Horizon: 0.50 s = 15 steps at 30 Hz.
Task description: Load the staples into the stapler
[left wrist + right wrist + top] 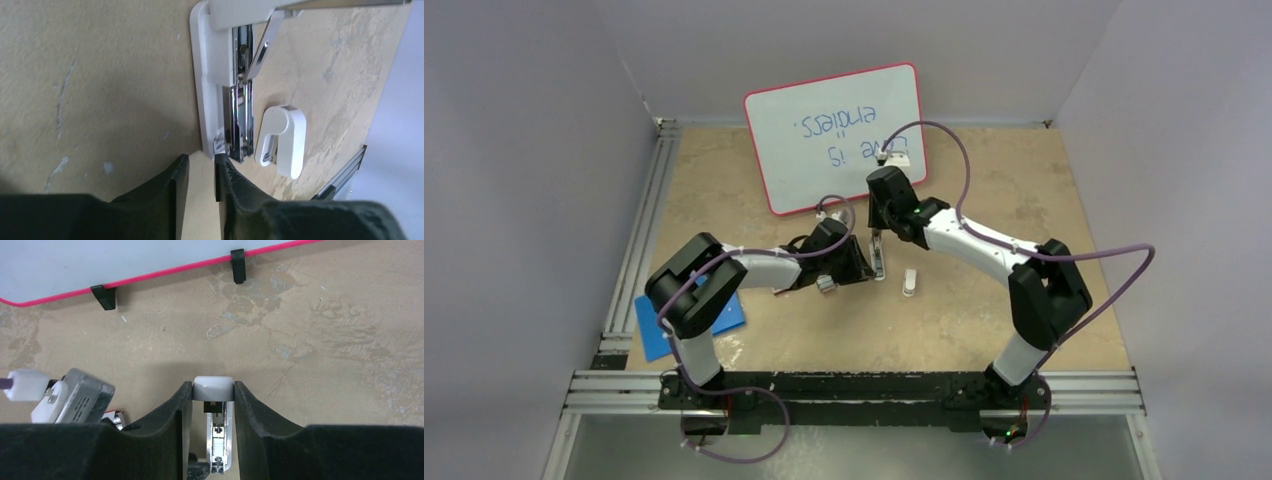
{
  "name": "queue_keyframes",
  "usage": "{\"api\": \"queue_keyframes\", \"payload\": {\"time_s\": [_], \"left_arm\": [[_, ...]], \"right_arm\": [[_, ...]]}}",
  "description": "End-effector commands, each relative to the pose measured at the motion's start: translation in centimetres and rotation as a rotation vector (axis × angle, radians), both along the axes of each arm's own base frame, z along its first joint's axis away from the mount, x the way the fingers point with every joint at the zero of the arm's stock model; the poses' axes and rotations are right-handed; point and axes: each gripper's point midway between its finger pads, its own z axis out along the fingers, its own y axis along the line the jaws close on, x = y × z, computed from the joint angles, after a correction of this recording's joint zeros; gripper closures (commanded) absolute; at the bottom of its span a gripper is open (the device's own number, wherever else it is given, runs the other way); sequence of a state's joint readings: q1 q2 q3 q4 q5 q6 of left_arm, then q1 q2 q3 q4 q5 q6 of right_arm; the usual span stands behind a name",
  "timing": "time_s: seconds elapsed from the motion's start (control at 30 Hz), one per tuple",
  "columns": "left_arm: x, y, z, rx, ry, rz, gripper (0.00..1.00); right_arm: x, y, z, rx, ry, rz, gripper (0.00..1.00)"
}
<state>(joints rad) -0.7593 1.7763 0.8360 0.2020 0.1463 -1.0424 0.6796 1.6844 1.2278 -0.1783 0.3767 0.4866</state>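
Pinching the raised white top of the stapler point(207, 75) from both sides, the right gripper point(213, 386) is clamped on it at mid-table point(1024, 200), just near of the whiteboard point(834, 130). Its metal channel lies bare. The left gripper point(202, 162) sits just short of the stapler's end, fingers narrowly apart around nothing. A stubby white piece point(282, 140) lies just right.

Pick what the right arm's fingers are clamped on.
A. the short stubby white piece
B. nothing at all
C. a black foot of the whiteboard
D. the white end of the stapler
D: in the right wrist view the right arm's fingers press both sides of the white end of the stapler, while the stubby white piece lies apart on the table.
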Motion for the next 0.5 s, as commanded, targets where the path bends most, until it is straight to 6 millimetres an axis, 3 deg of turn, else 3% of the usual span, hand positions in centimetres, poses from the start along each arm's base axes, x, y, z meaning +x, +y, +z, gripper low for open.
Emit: {"api": "queue_keyframes", "payload": {"time_s": [0.0, 0.47], "left_arm": [[2.0, -0.5, 0.0, 0.02, -0.043, 0.015, 0.78], [0.3, 0.5, -4.8, 0.09, 0.088, 0.025, 0.91]], "right_arm": [[-0.6, 0.0, 0.8, 0.039, -0.003, 0.0, 0.71], [-1.2, -0.2, 0.8, 0.052, -0.005, 0.012, 0.73]]}}
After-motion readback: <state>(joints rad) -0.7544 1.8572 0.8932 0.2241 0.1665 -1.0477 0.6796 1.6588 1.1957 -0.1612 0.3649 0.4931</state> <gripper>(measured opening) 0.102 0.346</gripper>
